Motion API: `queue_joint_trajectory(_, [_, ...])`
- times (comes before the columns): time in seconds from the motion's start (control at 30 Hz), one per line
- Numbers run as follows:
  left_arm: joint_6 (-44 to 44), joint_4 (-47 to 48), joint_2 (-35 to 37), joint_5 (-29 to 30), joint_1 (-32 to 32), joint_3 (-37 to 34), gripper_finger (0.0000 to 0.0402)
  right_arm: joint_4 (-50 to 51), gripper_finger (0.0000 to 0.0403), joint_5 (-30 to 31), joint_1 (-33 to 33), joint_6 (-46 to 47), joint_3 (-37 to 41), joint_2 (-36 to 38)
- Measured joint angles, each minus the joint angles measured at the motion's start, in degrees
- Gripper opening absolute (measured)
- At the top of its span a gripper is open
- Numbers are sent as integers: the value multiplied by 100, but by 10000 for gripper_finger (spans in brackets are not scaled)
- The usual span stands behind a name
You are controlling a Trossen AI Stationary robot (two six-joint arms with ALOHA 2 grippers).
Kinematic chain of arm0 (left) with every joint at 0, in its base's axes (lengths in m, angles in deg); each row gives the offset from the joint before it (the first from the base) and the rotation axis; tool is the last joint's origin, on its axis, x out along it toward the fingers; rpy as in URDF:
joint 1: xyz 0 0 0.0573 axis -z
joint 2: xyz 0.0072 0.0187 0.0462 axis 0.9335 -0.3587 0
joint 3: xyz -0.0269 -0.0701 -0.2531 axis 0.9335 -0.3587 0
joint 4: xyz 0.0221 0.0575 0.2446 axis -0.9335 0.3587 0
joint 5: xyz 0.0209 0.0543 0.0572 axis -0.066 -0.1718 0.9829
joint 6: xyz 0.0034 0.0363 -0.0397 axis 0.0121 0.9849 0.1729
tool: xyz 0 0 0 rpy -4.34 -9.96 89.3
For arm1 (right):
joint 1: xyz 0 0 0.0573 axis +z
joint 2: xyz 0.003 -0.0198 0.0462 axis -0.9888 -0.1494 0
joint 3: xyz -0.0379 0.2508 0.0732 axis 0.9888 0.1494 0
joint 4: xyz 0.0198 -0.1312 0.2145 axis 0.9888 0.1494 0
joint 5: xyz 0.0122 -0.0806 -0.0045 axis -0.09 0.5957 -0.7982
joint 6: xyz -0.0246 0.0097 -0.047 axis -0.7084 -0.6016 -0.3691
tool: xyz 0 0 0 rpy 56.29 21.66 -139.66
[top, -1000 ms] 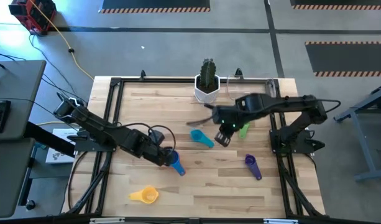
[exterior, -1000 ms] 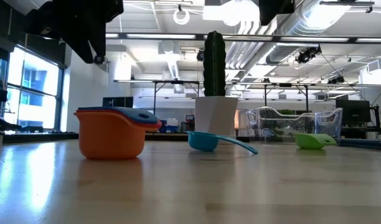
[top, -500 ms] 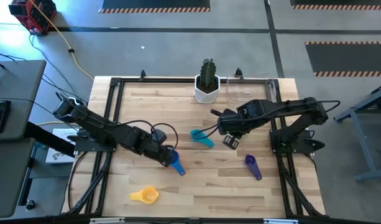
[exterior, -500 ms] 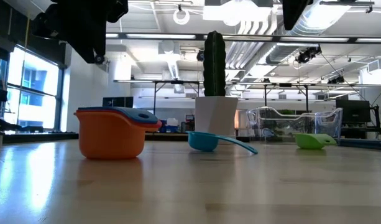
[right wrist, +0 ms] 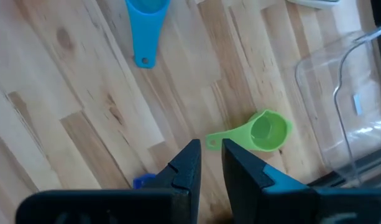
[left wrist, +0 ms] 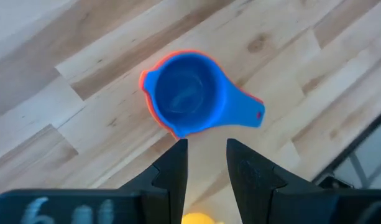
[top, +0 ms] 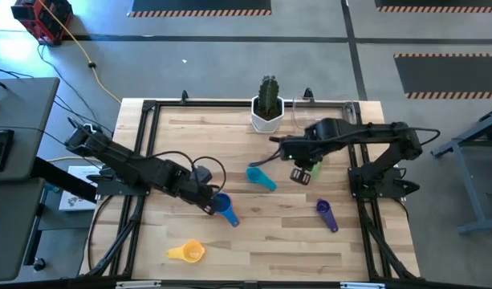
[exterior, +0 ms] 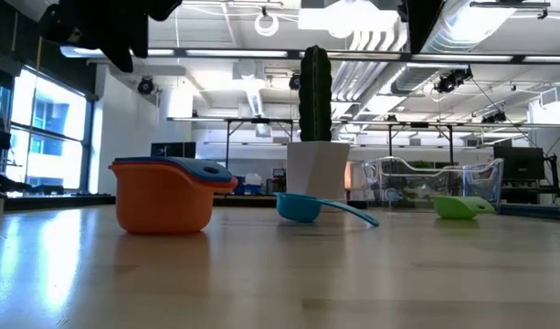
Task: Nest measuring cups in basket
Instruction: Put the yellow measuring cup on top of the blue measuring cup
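Observation:
A blue measuring cup (left wrist: 185, 93) sits nested inside an orange one (exterior: 163, 203) on the table's near-left part. My left gripper (left wrist: 206, 155) hangs open above them, just to their left, with nothing between its fingers. My right gripper (right wrist: 210, 155) hovers over the table between the teal cup (top: 260, 178) and the green cup (right wrist: 265, 132), its fingers a narrow gap apart and holding nothing. The purple cup (top: 327, 213) and the yellow cup (top: 188, 252) lie nearer the front edge. The clear basket (right wrist: 342, 93) stands at the far right, beside the cactus pot.
A white pot with a cactus (top: 267, 111) stands at the middle of the far edge, just left of the basket. Black frame rails (top: 141, 152) run along the table's sides. Bare wood lies between the cups in the middle of the table.
My left gripper has risen a little above the nested blue and orange cups, which stay put. My right gripper has shifted toward the table's right edge and rolled about its own axis; the green cup, covered by it half a second ago, shows again.

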Motion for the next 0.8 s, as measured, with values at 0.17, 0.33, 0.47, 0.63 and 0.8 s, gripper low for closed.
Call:
queue_joint_trajectory(0.17, [331, 6, 124, -352, 259, 0, 102, -56, 57, -146, -99, -46, 0, 0])
queue_joint_trajectory(0.33, [564, 4, 159, -616, 428, 0, 102, -254, 57, -288, -68, 119, 0, 0])
queue_joint_trajectory(0.47, [677, 4, 156, -926, 470, 0, 102, -544, 66, -324, 8, 465, 0, 0])
queue_joint_trajectory(0.63, [357, 7, 156, -984, 502, 0, 102, -824, 88, -330, 49, 1008, 0, 0])
queue_joint_trajectory(0.8, [181, 34, 156, -1119, 586, 0, 102, -824, 106, -326, 45, 1567, 0, 0])
